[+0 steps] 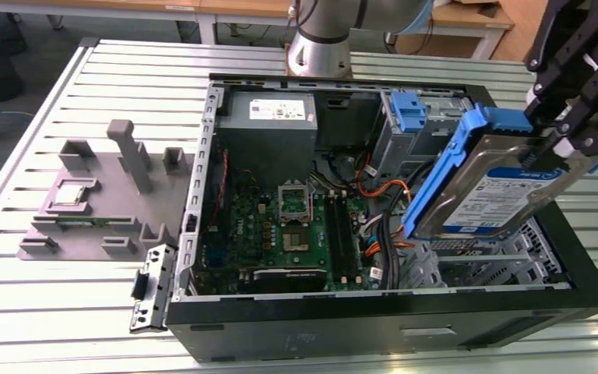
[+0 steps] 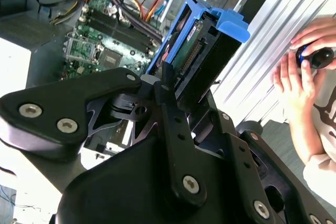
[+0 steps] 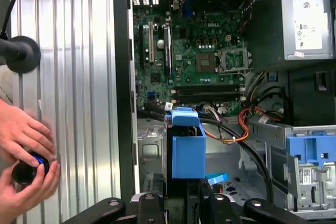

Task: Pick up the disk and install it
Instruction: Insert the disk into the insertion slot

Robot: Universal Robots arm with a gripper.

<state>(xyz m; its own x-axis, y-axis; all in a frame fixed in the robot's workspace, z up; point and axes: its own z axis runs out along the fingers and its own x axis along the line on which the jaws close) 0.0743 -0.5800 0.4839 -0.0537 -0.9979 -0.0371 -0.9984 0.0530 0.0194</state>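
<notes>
The disk [image 1: 491, 199] is a silver hard drive with a white-and-blue label, framed by blue carrier rails. It hangs tilted above the drive cage on the exterior view's right side of the open computer case [image 1: 382, 308]. My black gripper [image 1: 554, 152] is shut on its upper end. In the second wrist view the disk [image 2: 197, 43] sticks out beyond the fingers [image 2: 165, 85], its connector edge facing the camera. The first wrist view looks down the disk's blue carrier end [image 3: 187, 153], with the case's drive bay below it.
Inside the case lie the motherboard [image 1: 289, 226], a power supply [image 1: 268, 117], loose cables and another blue carrier [image 1: 408, 113] seated in a bay. A grey fixture [image 1: 91, 202] stands on the slatted table at the exterior view's left. A person's hands [image 3: 26, 150] hold a small dark object beside the case.
</notes>
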